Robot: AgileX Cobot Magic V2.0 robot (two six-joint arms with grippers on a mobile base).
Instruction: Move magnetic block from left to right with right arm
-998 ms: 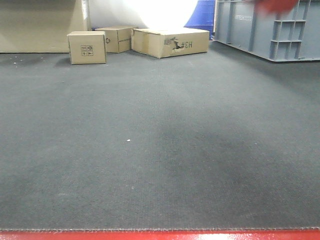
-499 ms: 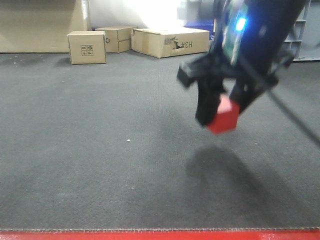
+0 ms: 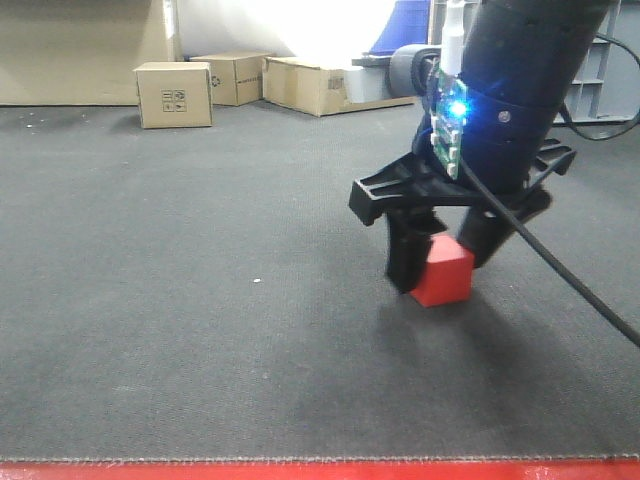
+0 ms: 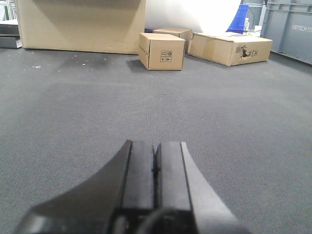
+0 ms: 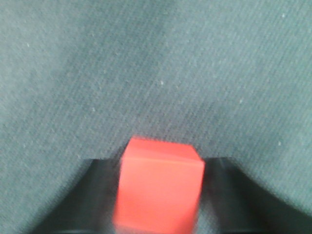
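The right gripper point(image 3: 440, 262) is clamped on the magnetic block point(image 3: 442, 273), its black fingers point(image 3: 406, 256) pressing both sides, with the cube's underside at or just above the dark carpet point(image 3: 200, 300), at about 4 o'clock from the middle of the front view. In the right wrist view the block point(image 5: 158, 187) sits between the fingers at 6 o'clock. The left gripper point(image 4: 156, 168) has its jaws pressed together, holding nothing. Three cardboard boxes point(image 3: 174, 94) stand closed at 11 o'clock; their contents cannot be seen. A grey crate point(image 4: 287, 27) stands at 2 o'clock in the left wrist view.
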